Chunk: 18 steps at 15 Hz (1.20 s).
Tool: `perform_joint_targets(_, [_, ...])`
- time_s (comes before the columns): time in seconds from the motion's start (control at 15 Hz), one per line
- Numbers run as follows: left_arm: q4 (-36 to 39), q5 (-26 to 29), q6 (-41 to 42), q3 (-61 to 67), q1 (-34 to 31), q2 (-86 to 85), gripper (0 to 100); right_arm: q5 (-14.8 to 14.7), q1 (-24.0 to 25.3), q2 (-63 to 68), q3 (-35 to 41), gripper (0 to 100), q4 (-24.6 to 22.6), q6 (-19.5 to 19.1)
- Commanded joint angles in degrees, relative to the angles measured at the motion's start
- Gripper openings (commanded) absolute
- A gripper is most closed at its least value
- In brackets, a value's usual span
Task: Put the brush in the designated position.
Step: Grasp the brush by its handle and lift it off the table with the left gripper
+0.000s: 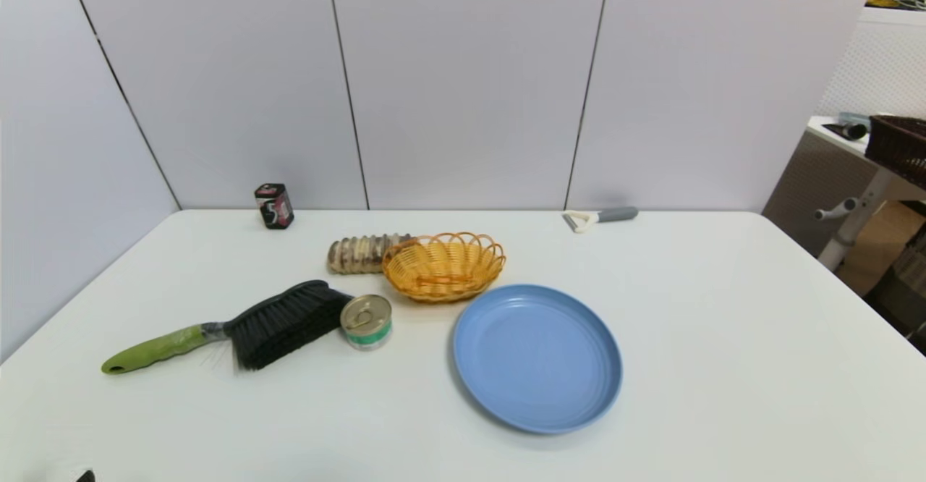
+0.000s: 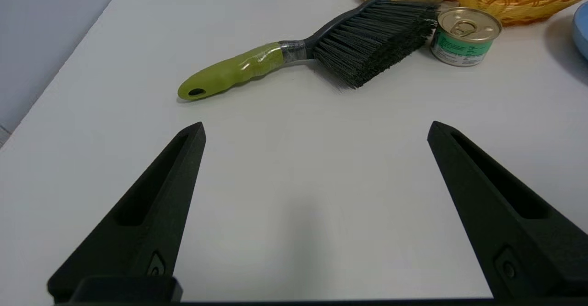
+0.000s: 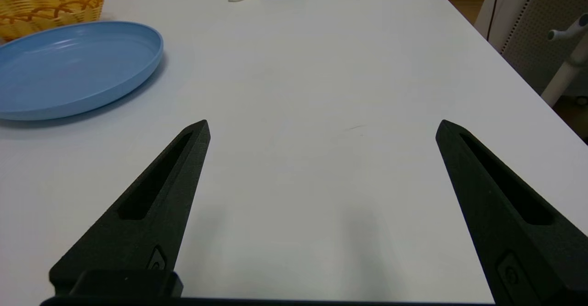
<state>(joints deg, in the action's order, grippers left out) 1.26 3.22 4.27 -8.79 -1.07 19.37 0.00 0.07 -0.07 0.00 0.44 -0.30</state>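
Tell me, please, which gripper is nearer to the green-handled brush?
Left. The left gripper hangs open over bare table just short of the brush, whose handle end points toward it. The right gripper, also open, is to the right of the blue plate, where its camera does not see the brush.

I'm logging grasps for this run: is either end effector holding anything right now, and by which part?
Nothing is held. The left end effector and right end effector are both open over bare table; the brush lies untouched.

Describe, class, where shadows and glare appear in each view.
Head view: the blue plate casts a soft shadow toward the robot. Left wrist view: the can's gold lid shines; the brush throws faint shade. Right wrist view: pale sheen on the plate; dim finger shadows on the table.
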Motion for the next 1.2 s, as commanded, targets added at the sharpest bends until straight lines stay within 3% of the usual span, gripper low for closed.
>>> perform_joint_targets(0.07, [6.22, 3.73, 11.73, -8.35, -2.88, 25.89, 100, 0.0, 0.01, 0.07, 0.09, 100, 0.0, -0.05])
perform_joint_targets(0.27, [6.3, 5.92, 18.58, -13.8, -2.97, 36.35, 100, 0.0, 0.01, 0.07, 0.09, 100, 0.0, -0.05])
perform_joint_targets(0.4, [4.46, 13.66, 28.87, -20.21, -6.49, 44.7, 100, 0.0, 0.01, 0.07, 0.09, 100, 0.0, -0.05])
perform_joint_targets(0.6, [-4.16, 26.93, 50.49, -31.2, -16.07, 56.3, 100, 0.0, 0.01, 0.07, 0.09, 100, 0.0, -0.05])
perform_joint_targets(0.73, [-11.98, 32.55, 63.76, -37.44, -19.85, 64.21, 100, 0.0, 0.01, 0.07, 0.09, 100, 0.0, -0.05])
perform_joint_targets(0.93, [-19.54, 34.31, 75.54, -44.91, -20.64, 72.39, 100, 0.0, 0.01, 0.07, 0.09, 100, 0.0, -0.05])
perform_joint_targets(1.2, [-23.67, 34.84, 81.95, -49.39, -20.64, 80.65, 100, 0.0, 0.01, 0.07, 0.09, 100, 0.0, -0.05])
